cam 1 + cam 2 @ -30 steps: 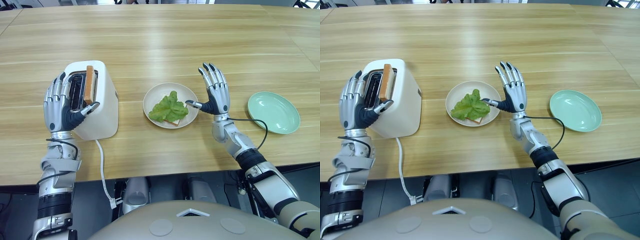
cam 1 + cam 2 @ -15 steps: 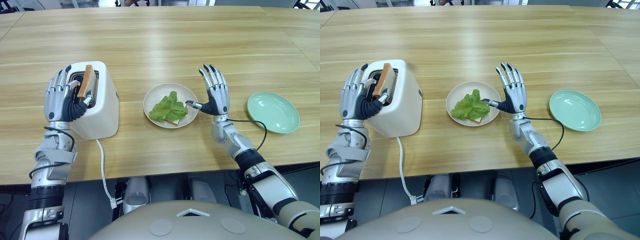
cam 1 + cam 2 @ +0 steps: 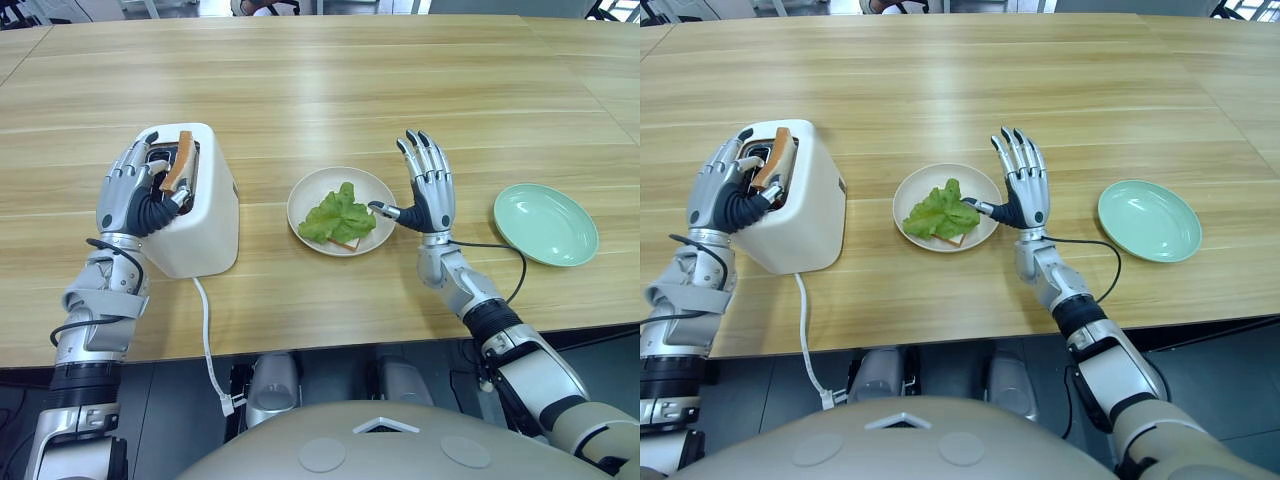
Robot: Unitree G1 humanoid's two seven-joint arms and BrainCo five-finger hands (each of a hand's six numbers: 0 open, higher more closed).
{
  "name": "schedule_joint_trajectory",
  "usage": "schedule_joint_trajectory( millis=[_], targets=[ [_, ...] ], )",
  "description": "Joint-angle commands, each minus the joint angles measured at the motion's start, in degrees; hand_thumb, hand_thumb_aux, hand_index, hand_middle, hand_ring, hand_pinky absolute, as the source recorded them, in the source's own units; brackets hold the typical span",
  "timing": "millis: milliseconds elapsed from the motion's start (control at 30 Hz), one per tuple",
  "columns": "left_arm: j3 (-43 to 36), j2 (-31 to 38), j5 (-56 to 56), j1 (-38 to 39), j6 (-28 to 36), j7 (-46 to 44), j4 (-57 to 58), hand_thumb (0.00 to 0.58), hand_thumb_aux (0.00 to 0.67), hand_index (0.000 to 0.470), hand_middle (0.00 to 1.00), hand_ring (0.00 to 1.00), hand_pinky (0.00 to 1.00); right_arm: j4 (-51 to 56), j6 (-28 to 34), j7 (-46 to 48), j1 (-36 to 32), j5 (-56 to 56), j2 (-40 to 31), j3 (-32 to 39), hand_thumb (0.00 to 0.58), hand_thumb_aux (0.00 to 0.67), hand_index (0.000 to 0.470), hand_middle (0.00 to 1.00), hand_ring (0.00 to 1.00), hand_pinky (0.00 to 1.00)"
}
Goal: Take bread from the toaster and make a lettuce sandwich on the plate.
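Fingers [image 3: 134, 166] of the left hand [image 3: 128, 195] curled over the top of the white toaster [image 3: 195, 225], pinching the toast slice [image 3: 181, 158] against the thumb. Toast slice sits tilted in the slot, its upper part raised above the toaster top. Power cord [image 3: 203, 330] runs from the toaster base off the near edge of the wooden table [image 3: 330, 90]. Right of the toaster: cream plate [image 3: 303, 192] carrying a lettuce leaf [image 3: 338, 214] laid over a second bread slice [image 3: 346, 243], only a corner showing. Right hand [image 3: 430, 195] upright just beside the plate's right rim, fingers spread, holding nothing, thumb tip over the rim. Farther right, apart from it, a green plate [image 3: 546, 224]
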Motion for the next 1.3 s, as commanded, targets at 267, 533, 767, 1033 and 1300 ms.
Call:
schedule_joint_trajectory(
  millis=[267, 533, 767, 1033, 1300],
  targets=[
    [4.0, -2.2, -9.5, -4.1, -5.1, 2.5, 4.2, 0.580, 0.670, 0.460, 1.00, 1.00, 1.00, 3.4, 0.0, -1.7, -1.3, 0.1, 0.8, 0.0, 0.000, 0.000, 0.000, 0.00, 0.00, 0.00],
    [5.8, -2.7, -13.2, -5.6, -7.9, 3.6, 4.7, 0.580, 0.670, 0.460, 1.00, 1.00, 1.00, 4.4, -0.1, -2.3, -1.6, 0.2, 0.7, 0.0, 0.000, 0.000, 0.000, 0.00, 0.00, 0.00],
    [10.3, -4.0, -16.2, -7.9, -10.3, 7.4, 5.0, 0.580, 0.670, 0.460, 1.00, 1.00, 1.00, 5.4, -0.2, -2.5, -2.2, 0.1, 1.0, 0.2, 0.000, 0.000, 0.000, 0.00, 0.00, 0.00],
    [13.2, -6.2, -21.0, -11.8, -13.6, 9.1, 6.1, 0.580, 0.670, 0.460, 1.00, 1.00, 1.00, 6.2, -0.1, -2.9, -2.5, 0.3, 1.0, 0.1, 0.000, 0.000, 0.000, 0.00, 0.00, 0.00],
    [13.2, -10.6, -34.8, -14.6, -17.2, 2.4, 2.7, 0.580, 0.670, 0.460, 1.00, 1.00, 1.00, 7.0, -0.3, -3.4, -3.0, 1.0, 0.4, -0.6, 0.000, 0.000, 0.000, 0.00, 0.00, 0.00]
  ],
)
